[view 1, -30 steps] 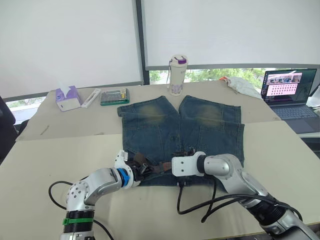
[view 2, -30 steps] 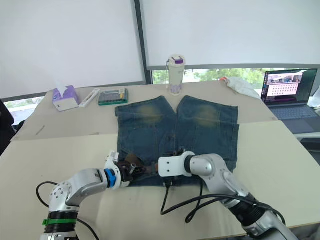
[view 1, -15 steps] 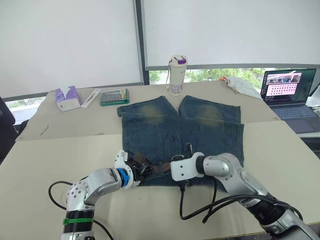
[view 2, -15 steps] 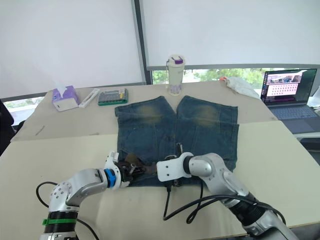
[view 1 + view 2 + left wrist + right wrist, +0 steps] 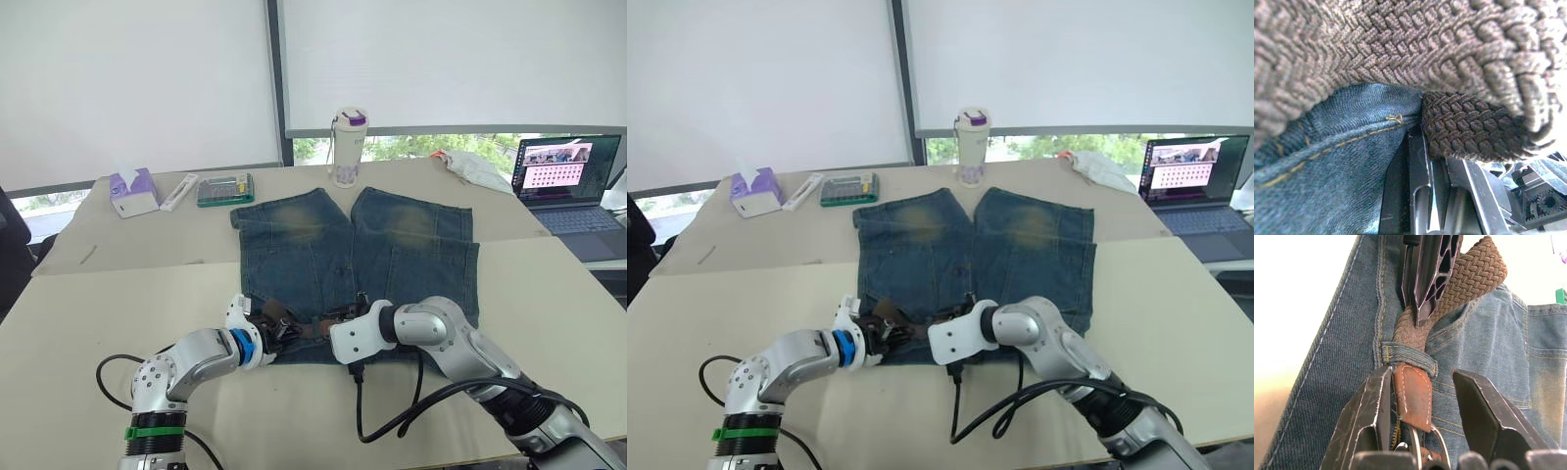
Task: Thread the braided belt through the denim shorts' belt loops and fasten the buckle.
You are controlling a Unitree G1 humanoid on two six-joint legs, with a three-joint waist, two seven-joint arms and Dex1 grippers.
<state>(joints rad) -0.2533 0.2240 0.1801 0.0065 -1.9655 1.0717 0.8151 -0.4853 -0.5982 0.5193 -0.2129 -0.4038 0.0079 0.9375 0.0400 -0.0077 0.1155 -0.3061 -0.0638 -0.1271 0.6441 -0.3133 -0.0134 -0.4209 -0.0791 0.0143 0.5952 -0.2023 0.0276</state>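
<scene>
**Belt at waistband, near tabletop edge**

The beige tabletop [image 5: 549,294] carries faded blue denim shorts [image 5: 392,255], waistband toward the robot, with bare surface on both sides. The olive-brown braided belt [image 5: 1469,279] passes under one narrow blue belt loop [image 5: 1408,360]. The right gripper [image 5: 1425,396] straddles its reddish leather tip, jaws apart. The left gripper [image 5: 269,333] clamps the braid.
</scene>
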